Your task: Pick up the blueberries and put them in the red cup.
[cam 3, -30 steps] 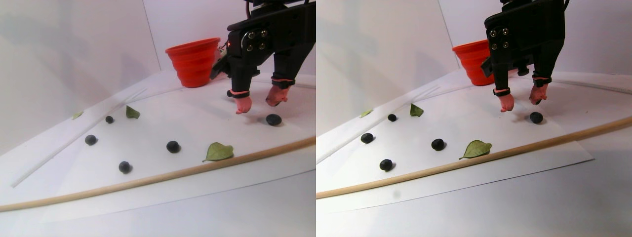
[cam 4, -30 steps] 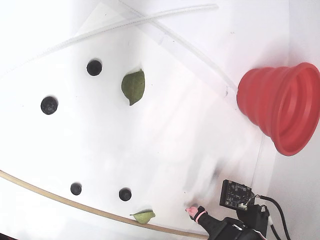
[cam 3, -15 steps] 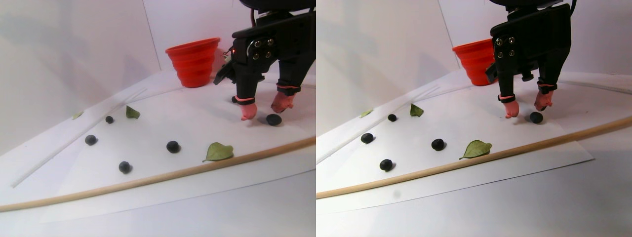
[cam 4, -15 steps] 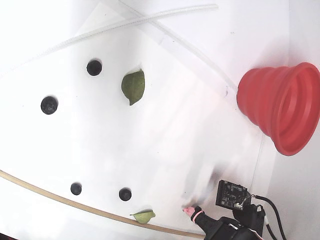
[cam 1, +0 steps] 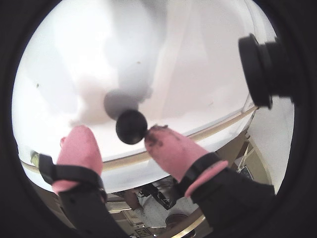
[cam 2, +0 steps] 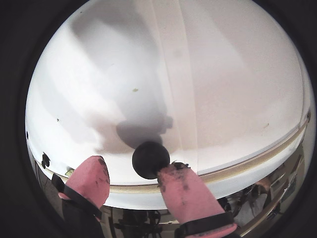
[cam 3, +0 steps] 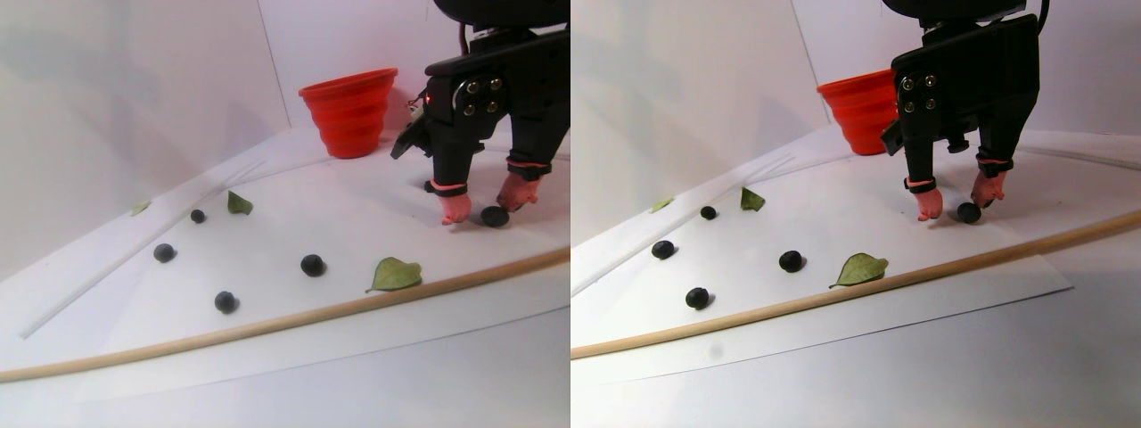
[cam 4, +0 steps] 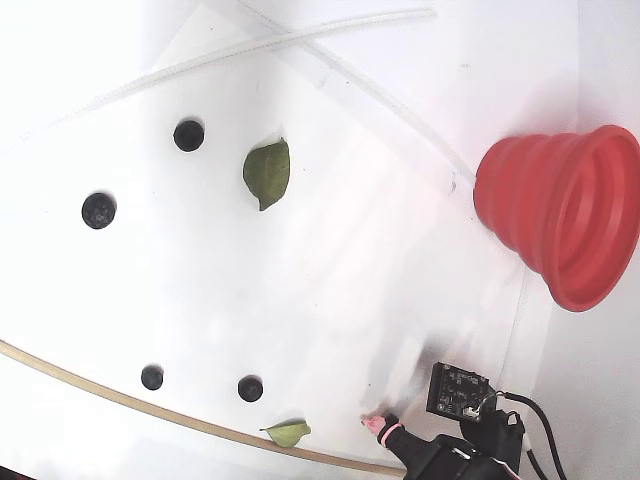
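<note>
Gripper [cam 3: 481, 211] down at the white sheet [cam 3: 339, 214], its pink fingertips [cam 1: 168, 146] spread either side of one blueberry [cam 1: 131, 127], right tip touching it; red cup [cam 3: 350, 111] stands well behind.

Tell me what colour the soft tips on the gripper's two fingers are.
Pink, with dark smudges on one fingertip; clearest in a wrist view.

A hobbyist's staged test setup: plain white backdrop walls [cam 3: 134, 107] enclose a white paper-covered counter [cam 3: 267, 357] edged by a wooden strip [cam 3: 267, 325].
</note>
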`<action>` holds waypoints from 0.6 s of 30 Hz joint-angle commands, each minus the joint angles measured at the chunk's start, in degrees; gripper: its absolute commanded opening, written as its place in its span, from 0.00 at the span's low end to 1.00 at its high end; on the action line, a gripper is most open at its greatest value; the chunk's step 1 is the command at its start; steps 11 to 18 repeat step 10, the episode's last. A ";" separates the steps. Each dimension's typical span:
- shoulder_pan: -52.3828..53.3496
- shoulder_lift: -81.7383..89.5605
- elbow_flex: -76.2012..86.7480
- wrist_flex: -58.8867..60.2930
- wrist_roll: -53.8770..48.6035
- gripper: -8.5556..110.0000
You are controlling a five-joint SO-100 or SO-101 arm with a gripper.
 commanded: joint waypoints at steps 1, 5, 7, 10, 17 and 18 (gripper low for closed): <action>2.72 0.70 -1.67 -0.62 -0.79 0.23; 2.81 -0.09 -1.67 -1.23 -0.79 0.23; 2.90 -0.35 -1.85 -1.49 -0.79 0.23; 3.08 -0.62 -2.02 -1.49 -0.97 0.23; 3.08 -0.62 -2.02 -1.49 -0.97 0.23; 3.08 -0.62 -2.02 -1.49 -0.97 0.23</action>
